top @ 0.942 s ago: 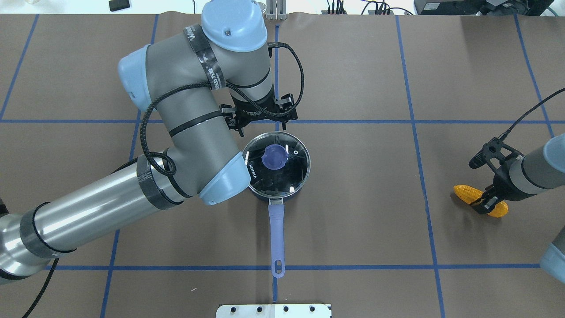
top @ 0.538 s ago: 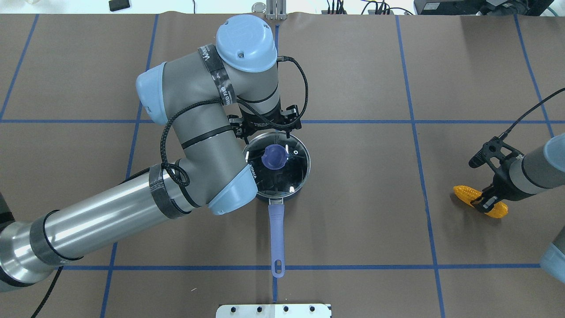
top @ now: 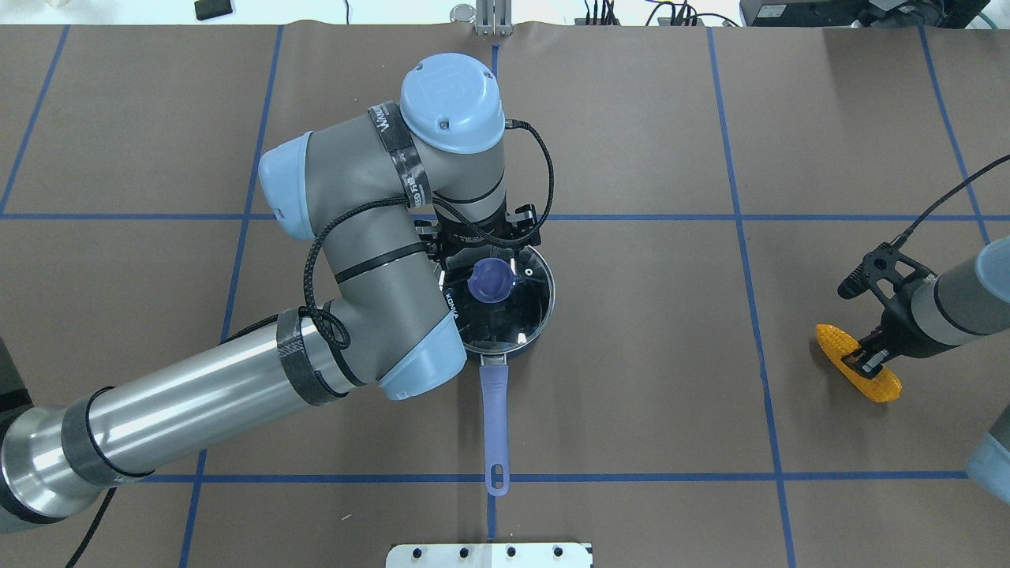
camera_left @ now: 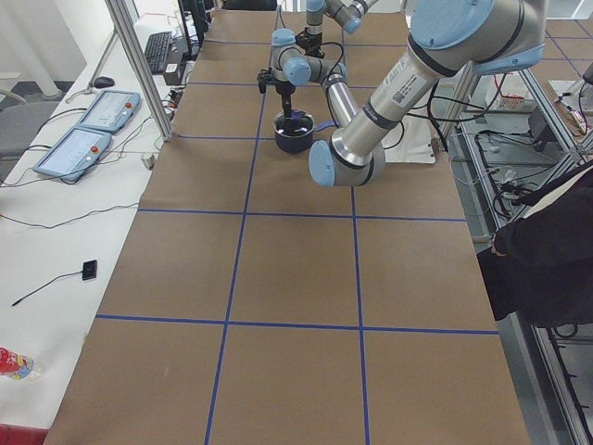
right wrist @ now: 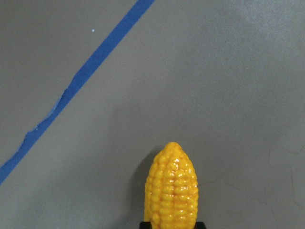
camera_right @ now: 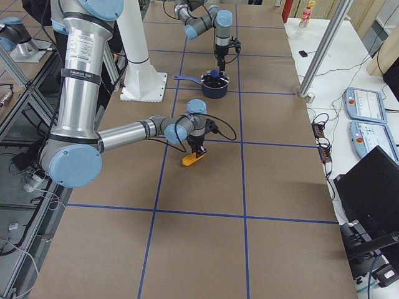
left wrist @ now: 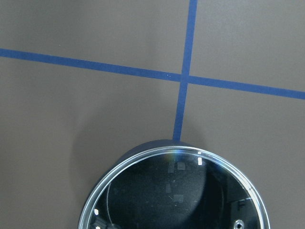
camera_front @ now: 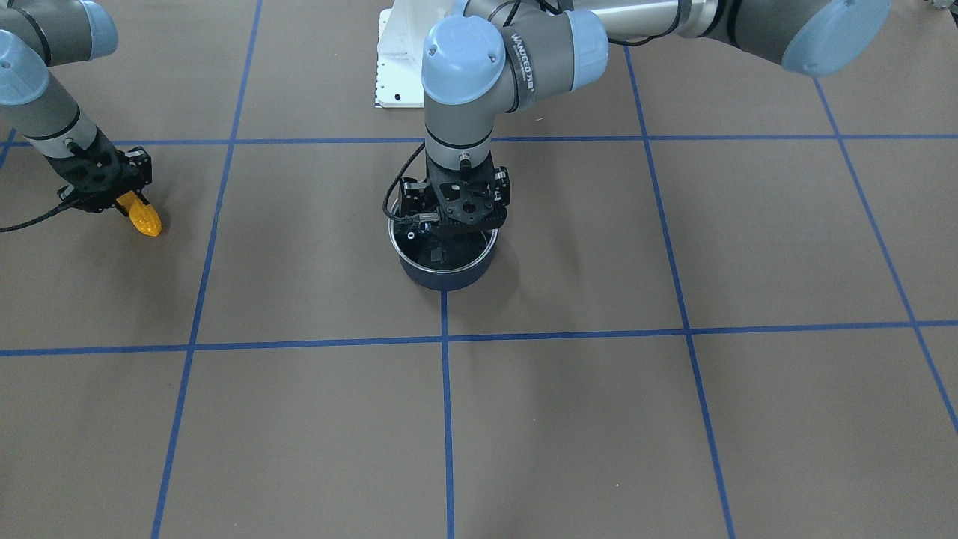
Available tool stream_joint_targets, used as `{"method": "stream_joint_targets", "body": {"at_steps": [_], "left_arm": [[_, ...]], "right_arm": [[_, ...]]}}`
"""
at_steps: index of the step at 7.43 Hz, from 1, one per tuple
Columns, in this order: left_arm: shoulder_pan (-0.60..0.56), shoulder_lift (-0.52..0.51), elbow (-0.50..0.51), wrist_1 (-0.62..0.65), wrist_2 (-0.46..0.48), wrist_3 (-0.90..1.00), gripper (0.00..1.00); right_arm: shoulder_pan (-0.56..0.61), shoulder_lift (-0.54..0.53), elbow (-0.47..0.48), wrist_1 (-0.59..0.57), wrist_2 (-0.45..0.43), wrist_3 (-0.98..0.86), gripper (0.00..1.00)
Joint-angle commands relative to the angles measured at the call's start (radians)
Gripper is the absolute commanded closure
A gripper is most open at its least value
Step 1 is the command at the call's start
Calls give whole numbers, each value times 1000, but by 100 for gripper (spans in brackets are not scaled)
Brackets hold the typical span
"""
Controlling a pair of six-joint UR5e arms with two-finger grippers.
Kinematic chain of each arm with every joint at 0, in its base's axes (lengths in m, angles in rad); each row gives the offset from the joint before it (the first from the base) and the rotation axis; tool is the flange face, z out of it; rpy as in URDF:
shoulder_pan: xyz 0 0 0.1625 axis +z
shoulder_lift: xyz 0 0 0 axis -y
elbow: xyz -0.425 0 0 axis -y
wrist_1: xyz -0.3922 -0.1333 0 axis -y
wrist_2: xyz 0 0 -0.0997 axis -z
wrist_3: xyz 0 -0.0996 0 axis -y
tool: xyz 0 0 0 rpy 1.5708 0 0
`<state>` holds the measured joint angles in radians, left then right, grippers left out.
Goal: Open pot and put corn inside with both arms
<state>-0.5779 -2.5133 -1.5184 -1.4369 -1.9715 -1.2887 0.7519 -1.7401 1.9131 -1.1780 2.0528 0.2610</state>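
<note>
The dark navy pot (top: 544,319) stands at mid table with its glass lid (top: 509,315) on, blue knob (top: 489,280) up and periwinkle handle (top: 495,418) pointing toward the robot. It also shows in the front view (camera_front: 441,278). My left gripper (top: 484,251) hangs over the far part of the lid, close to the knob; it looks open and holds nothing. The left wrist view shows only the lid's far half (left wrist: 176,195). My right gripper (top: 865,359) is shut on the orange-yellow corn (top: 836,343) at the table's right side, low over the surface. The corn's tip shows in the right wrist view (right wrist: 171,186).
Brown table cover (top: 647,379) with blue tape grid lines. A white base plate (top: 489,554) sits at the near edge behind the pot handle. The left arm's elbow (top: 418,371) hangs beside the pot. Operator stations and a person stand beside the table in the side views.
My left gripper has moved from beyond the pot to over the lid's far part, near the knob. The corn in my right gripper has turned and shifted slightly.
</note>
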Motion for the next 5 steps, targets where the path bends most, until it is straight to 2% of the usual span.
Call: {"method": "stream_joint_targets", "body": {"at_steps": [1, 5], "left_arm": [[24, 1, 3, -31, 23, -15, 2], [41, 14, 12, -36, 23, -1, 3]], "right_arm": [[44, 1, 1, -2, 47, -6, 65], [115, 20, 0, -12, 111, -9, 67]]}}
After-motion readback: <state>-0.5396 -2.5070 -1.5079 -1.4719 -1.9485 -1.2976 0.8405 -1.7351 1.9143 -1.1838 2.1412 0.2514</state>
